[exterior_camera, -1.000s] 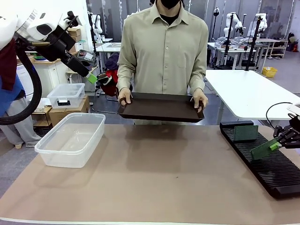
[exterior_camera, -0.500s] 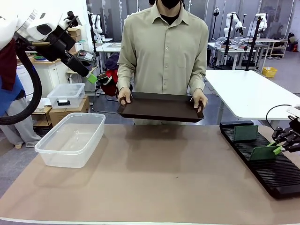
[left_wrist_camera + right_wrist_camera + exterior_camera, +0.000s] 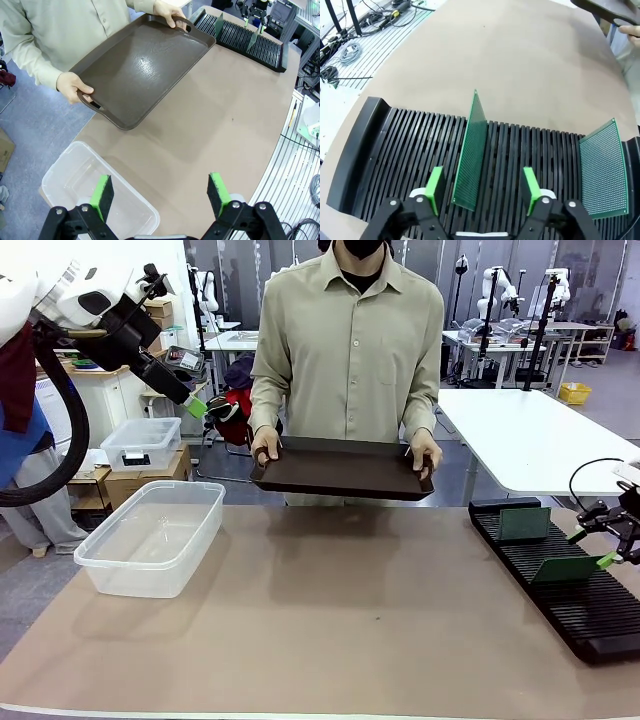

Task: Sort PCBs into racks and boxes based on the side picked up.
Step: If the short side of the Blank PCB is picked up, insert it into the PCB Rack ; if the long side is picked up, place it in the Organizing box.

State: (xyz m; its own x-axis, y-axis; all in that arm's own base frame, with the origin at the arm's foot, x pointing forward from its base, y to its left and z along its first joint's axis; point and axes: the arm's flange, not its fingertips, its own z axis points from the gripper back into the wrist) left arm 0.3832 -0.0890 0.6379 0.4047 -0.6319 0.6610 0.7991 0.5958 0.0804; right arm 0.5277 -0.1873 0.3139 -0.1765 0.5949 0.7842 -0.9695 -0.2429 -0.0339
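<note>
Two PCBs stand on edge in the black rack (image 3: 560, 590) at the table's right side: one PCB (image 3: 524, 524) near its far end, the other PCB (image 3: 566, 569) around mid-rack. Right gripper (image 3: 482, 187) sits just above the mid-rack board, jaws spread wide, green pads either side of it and apart from it, holding nothing. Judgement: step in hand is release and retreat. To do it well, lift straight up along the board's plane, no sideways drift, so a pad doesn't clip the top edge and tip the board out of its slot. The board looks slightly leaned in the wrist view; can't tell if it's fully seated.

Left gripper (image 3: 162, 195) hangs high over the clear tub (image 3: 150, 537), jaws wide, empty. Person holds the dark brown tray (image 3: 345, 470) at the far edge; it looks bare.

No readable brands, labels or print anywhere; the boards show only a dot grid.
</note>
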